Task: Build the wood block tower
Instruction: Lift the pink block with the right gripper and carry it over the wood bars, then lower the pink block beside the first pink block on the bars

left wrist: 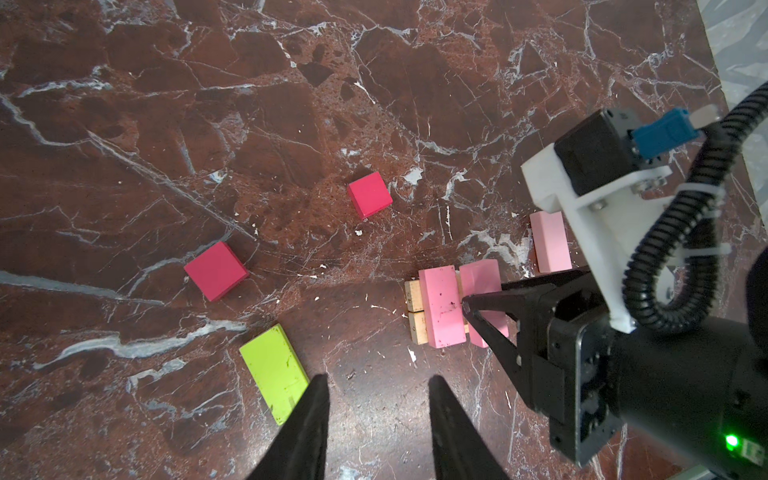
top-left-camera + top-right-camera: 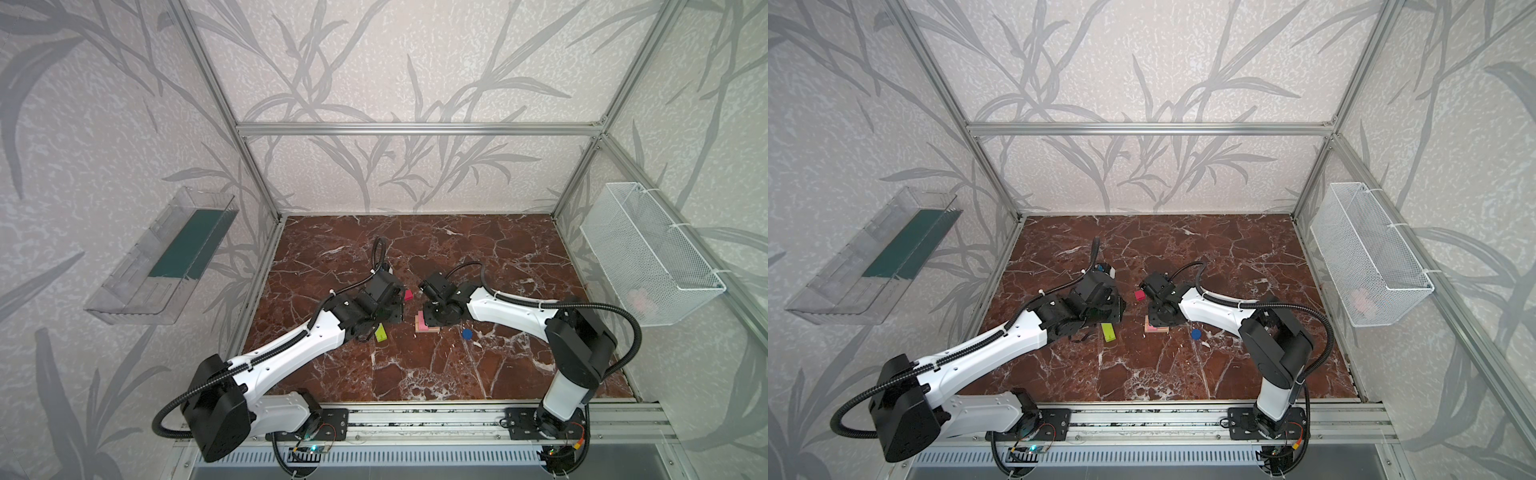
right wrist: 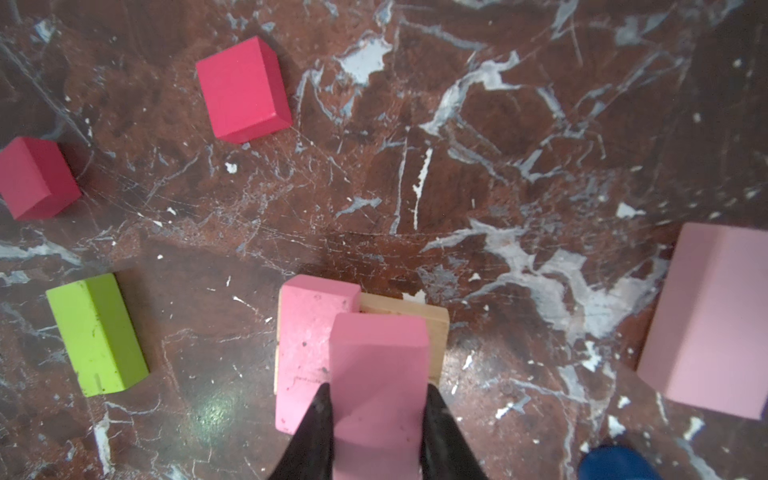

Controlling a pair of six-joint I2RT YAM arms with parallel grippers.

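Your right tool (image 3: 377, 388) pinches a pink bar (image 3: 378, 357) over the tan bars (image 3: 434, 328); left tool (image 1: 378, 380) spread beside the green bar (image 1: 274, 370).

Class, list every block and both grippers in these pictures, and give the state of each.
tan bars: flat, side by side, lowest layer.
placed pink bar: lying across the tan bars.
held pink bar: gripped, over the tan bars.
right gripper: shut on the held pink bar.
left gripper: open, empty.
third pink bar: loose on the table.
green bar: flat, loose.
red cubes: loose, apart.
blue disc: flat, loose.
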